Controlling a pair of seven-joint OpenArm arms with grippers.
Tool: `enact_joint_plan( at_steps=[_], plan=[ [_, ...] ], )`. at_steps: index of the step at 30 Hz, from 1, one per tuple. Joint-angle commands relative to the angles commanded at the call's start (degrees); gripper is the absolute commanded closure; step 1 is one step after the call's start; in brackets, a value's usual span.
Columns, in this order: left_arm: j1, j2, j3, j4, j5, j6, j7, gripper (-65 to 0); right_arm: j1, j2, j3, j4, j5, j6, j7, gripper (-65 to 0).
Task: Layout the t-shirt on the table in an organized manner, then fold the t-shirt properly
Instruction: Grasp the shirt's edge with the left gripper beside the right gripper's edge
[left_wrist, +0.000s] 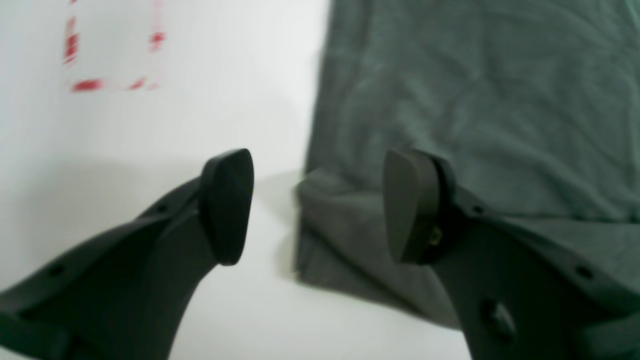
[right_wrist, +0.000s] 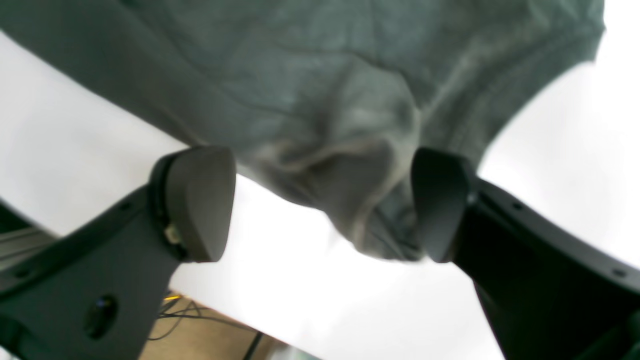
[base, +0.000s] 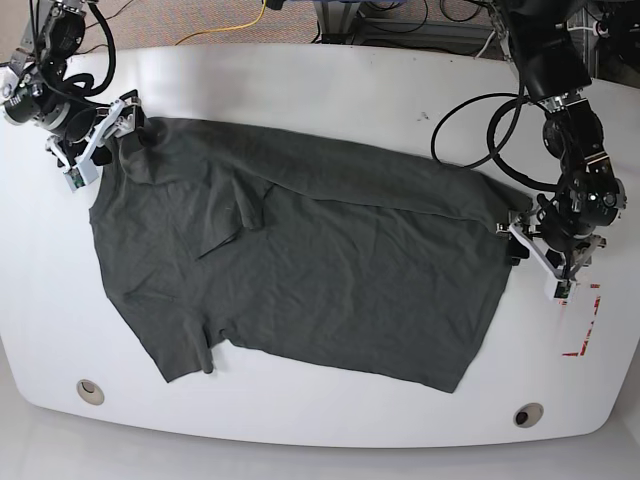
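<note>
The dark grey t-shirt (base: 300, 260) lies spread and wrinkled across the white table (base: 350, 80), with one sleeve folded over its upper middle. My left gripper (base: 518, 245) hovers open at the shirt's right edge. In the left wrist view the left gripper (left_wrist: 320, 205) straddles a doubled-over edge of the t-shirt (left_wrist: 450, 100), one finger over bare table (left_wrist: 150, 150), the other over cloth. My right gripper (base: 115, 132) is open at the shirt's far-left corner. In the right wrist view the right gripper (right_wrist: 320, 205) has a bunched lump of the t-shirt (right_wrist: 350, 170) between its spread fingers, ungripped.
A red tape rectangle (base: 585, 335) marks the table right of the shirt, also blurred in the left wrist view as red tape (left_wrist: 110, 60). Two grommet holes (base: 90, 390) (base: 527, 414) sit near the front edge. Cables (base: 470, 120) trail over the far right. Floor cables (right_wrist: 200, 325) show below the table edge.
</note>
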Motion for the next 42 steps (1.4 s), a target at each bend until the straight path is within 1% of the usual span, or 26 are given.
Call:
enact_joint_plan(
  at_steps=[1,2,5,10,14,17,22,26,28,30,31,32,37,39,42],
  plan=[
    [0.1,0.0,0.3,-0.2,0.0,0.0,-0.6,-38.6,0.2,-0.6,0.3,0.0,-1.6,0.0,0.2,-52.8],
    [0.5,0.0,1.1,-0.9,0.0,0.0,-1.5,-38.6,0.3,-1.6,0.5,0.0,-4.7,0.0,0.9,-53.0],
    [1.1,-0.1,2.3,-2.3,0.0,0.0,-3.0,-38.6,0.3,-3.5,0.6,-0.1,-9.9,0.0,3.3,-53.0],
    [1.1,-0.1,2.5,-6.7,0.1,0.0,-6.5,-38.6,0.5,-6.0,0.6,-2.3,-16.6,0.0,5.5,-52.6],
    [0.9,-0.2,2.5,-11.4,0.1,0.0,-8.9,-38.6,2.2,-6.7,1.1,-6.2,-19.6,0.0,5.9,-52.5],
    [0.8,-0.4,2.5,-15.1,0.1,0.0,-11.0,-38.6,2.4,-6.8,2.6,-8.9,-20.2,0.0,7.6,-52.5],
    [0.8,-0.4,3.0,-18.5,0.2,0.0,-13.6,-38.6,2.4,-6.7,2.8,-12.2,-19.9,0.0,9.2,-51.7],
    [0.8,-1.8,4.7,-22.0,0.2,0.0,-14.9,-38.6,3.2,-6.6,2.8,-13.8,-20.0,0.0,9.4,-45.2],
    [0.9,-2.5,5.5,-23.0,0.1,0.0,-15.4,-38.6,3.3,-6.6,2.8,-14.6,-20.2,0.0,9.4,-39.8],
    [1.3,-2.6,5.5,-23.3,0.2,0.0,-16.2,-38.6,3.4,-6.6,2.8,-15.2,-20.2,0.0,9.4,-32.0],
    [1.3,-2.7,5.5,-23.3,0.2,0.0,-16.2,-38.6,3.4,-6.6,2.8,-15.3,-20.2,0.0,9.4,-30.8],
    [1.9,-3.2,5.5,-23.3,0.2,0.0,-16.2,-38.6,3.4,-6.6,2.7,-15.3,-20.2,0.0,9.4,-26.2],
    [4.7,-4.7,5.3,-21.2,0.2,0.0,-16.1,-38.6,3.2,-6.7,2.5,-15.3,-20.2,0.0,9.4,-10.3],
    [6.0,-5.5,5.3,-19.7,0.2,0.0,-15.6,-38.6,3.0,-6.7,2.5,-15.2,-20.2,0.0,9.3,-7.9],
    [9.2,-6.8,4.5,-15.6,0.1,0.0,-13.5,-38.6,2.5,-6.4,2.6,-15.2,-20.0,0.0,9.2,-9.0]
  ],
)
